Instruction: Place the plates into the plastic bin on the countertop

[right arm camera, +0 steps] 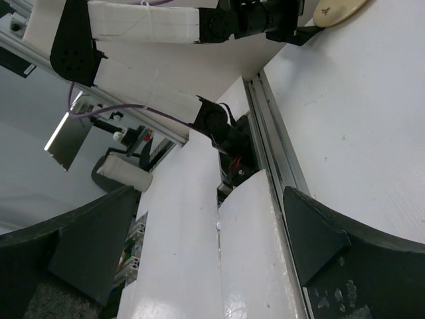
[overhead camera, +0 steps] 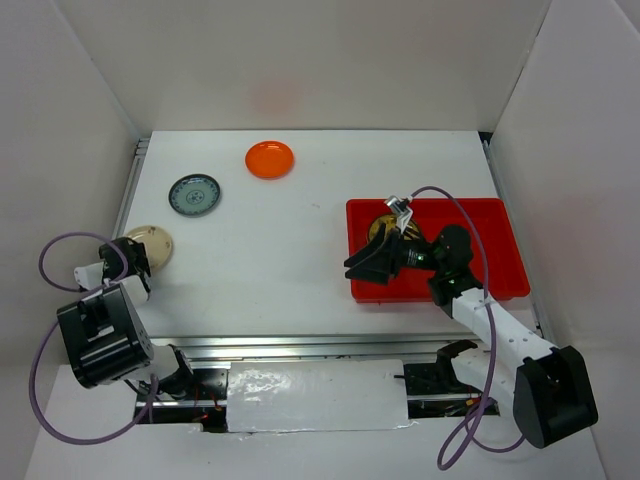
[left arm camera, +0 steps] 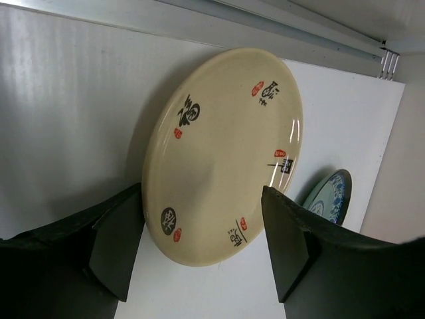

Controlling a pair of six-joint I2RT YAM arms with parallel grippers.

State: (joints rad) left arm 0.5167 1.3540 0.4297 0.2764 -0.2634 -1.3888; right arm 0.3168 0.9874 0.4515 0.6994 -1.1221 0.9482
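A: Where is the cream plate (left arm camera: 219,159) relative to the left gripper (left arm camera: 201,199)?
B: It lies on the countertop (overhead camera: 300,240) near the left edge, between the two fingers. The jaws are apart, one on each side. Whether they touch its rim, I cannot tell.
A: And the right gripper (right arm camera: 209,199)?
B: Its jaws are wide apart and hold nothing, over the left part of the red bin (overhead camera: 500,215).
A: What shows only from the top?
B: The orange plate (overhead camera: 270,159). The left wrist view shows the characters on the cream plate most clearly.
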